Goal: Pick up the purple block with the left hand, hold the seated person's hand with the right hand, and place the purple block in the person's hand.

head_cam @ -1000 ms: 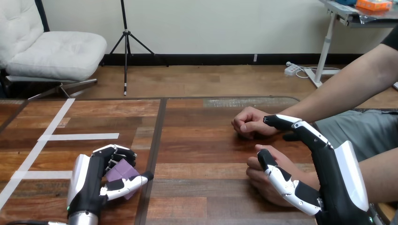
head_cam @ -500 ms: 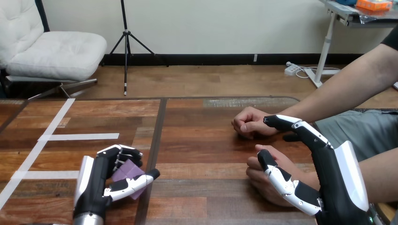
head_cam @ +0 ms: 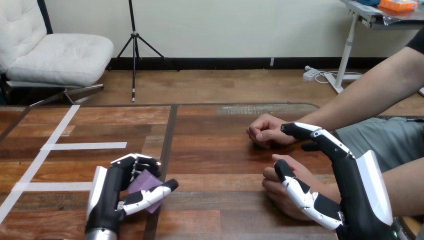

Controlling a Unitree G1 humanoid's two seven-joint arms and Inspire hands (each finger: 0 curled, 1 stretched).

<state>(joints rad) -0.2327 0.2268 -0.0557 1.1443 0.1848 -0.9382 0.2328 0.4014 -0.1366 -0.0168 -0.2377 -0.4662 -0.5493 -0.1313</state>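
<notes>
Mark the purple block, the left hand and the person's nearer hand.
purple block (head_cam: 144,182), head view, its top face.
left hand (head_cam: 100,192), head view, white back shell.
person's nearer hand (head_cam: 273,193), head view, its curled fingers.

No legible text, label or number anywhere

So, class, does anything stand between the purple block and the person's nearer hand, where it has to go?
Nothing visible does. The left hand grips the purple block, and only bare table lies between it and the person's hand, which the right hand partly hides. The person's other hand rests farther back.
</notes>
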